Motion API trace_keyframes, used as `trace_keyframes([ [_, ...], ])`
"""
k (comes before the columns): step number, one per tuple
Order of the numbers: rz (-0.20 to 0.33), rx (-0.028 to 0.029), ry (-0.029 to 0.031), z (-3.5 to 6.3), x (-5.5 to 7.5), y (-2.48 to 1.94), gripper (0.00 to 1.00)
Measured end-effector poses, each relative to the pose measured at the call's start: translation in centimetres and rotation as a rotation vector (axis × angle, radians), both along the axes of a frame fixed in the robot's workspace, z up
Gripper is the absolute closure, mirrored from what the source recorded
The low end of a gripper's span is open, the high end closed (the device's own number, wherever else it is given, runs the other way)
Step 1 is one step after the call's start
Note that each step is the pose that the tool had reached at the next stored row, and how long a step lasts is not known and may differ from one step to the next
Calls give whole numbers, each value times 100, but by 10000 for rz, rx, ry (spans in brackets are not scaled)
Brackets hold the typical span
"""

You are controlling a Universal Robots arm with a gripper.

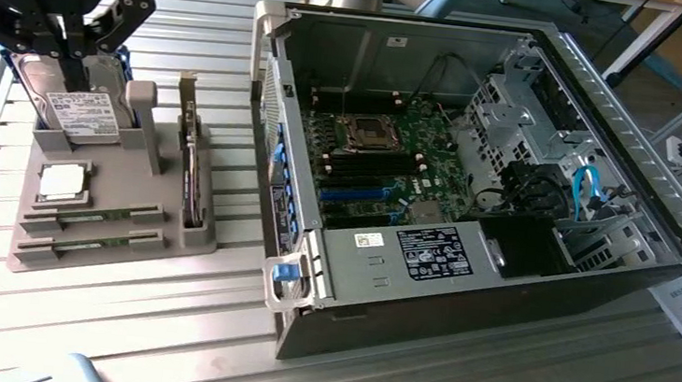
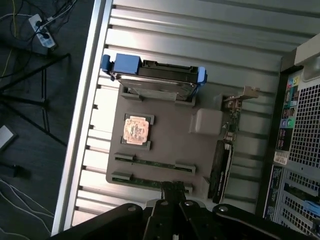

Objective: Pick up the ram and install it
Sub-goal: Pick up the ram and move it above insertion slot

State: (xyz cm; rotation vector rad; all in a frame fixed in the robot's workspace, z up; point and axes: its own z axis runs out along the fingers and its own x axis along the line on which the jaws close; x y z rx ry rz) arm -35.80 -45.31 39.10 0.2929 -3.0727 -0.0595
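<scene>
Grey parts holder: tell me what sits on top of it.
On the grey parts holder: a hard drive, a processor chip, two ram sticks lying in slots, and a card standing on edge. In the exterior view the gripper covers the drive's upper end.

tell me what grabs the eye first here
The open computer case lies on the exterior view's right, its green motherboard bare to see. On that view's left a grey holder carries a hard drive, a processor and two ram sticks, with the black gripper hanging above it, fingers shut.
</scene>
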Motion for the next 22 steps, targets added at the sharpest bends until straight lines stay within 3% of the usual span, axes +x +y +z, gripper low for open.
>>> trace_keyframes([
  [5,713,-4,135,0,0,0,90],
  [14,1377,-7,223,0,0,0,90],
  [22,2279,-14,269,0,0,0,90],
])
